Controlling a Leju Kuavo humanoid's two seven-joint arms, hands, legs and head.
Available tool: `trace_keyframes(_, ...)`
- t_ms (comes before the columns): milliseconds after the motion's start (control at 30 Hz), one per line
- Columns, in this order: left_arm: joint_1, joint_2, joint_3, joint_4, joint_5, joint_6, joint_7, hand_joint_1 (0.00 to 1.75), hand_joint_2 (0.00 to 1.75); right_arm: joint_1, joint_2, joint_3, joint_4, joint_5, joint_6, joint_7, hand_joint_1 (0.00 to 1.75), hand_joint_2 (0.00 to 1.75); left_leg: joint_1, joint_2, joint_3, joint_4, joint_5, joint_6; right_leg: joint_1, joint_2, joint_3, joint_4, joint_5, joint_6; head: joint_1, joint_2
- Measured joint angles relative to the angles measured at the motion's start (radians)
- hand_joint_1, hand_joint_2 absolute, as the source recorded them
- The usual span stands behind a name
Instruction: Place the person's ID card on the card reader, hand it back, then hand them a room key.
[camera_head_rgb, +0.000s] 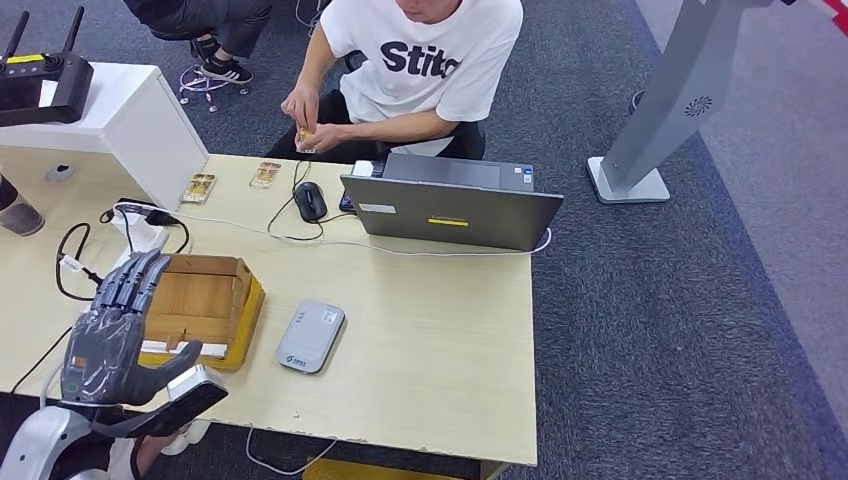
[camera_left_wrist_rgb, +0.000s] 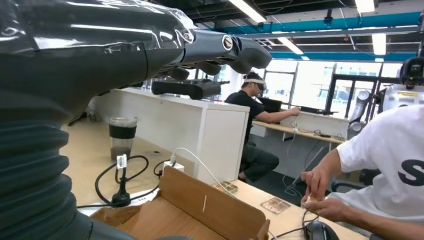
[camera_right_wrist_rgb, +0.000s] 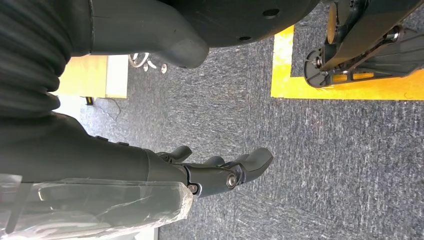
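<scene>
My left hand (camera_head_rgb: 110, 330) hovers over the table's left front corner, beside a cardboard box (camera_head_rgb: 205, 300); its fingers are stretched forward and it holds nothing. The same left hand (camera_left_wrist_rgb: 210, 47) reaches above the cardboard box (camera_left_wrist_rgb: 200, 207). The grey card reader (camera_head_rgb: 311, 336) lies flat on the table right of the box. Across the table a person in a white T-shirt (camera_head_rgb: 420, 60) holds a small card (camera_head_rgb: 305, 135) in both hands. Two patterned cards (camera_head_rgb: 198, 187) (camera_head_rgb: 265, 175) lie near the far edge. My right hand (camera_right_wrist_rgb: 220, 172) hangs over carpet, holding nothing.
A grey laptop (camera_head_rgb: 450, 205) and a black mouse (camera_head_rgb: 311, 200) sit at the far side, with cables across the table (camera_head_rgb: 430, 350). A white cabinet (camera_head_rgb: 130, 120) with a black device stands at the left. A dark cup (camera_left_wrist_rgb: 122, 137) stands near it.
</scene>
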Motion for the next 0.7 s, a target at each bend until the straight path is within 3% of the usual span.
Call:
trace_keyframes(300,0.057,-0.036,0.045,-0.036,0.013,0.004,-0.007,0.0,1.75,0.0,0.003,-0.014,-0.001,0.011,0.002,0.003,0.0,1.75,0.0,0.0,0.0,0.0,0.0,0.0,0.0,0.0,0.0,0.0,0.0,0.0,0.0,0.0)
trace_keyframes(700,0.067,-0.055,0.058,-0.043,0.013,0.004,-0.009,0.0,1.75,-0.001,0.003,-0.018,-0.002,0.015,0.004,-0.003,0.0,1.75,0.0,-0.001,0.0,0.0,0.0,0.0,0.0,0.0,0.0,0.0,0.0,0.0,0.0,0.0)
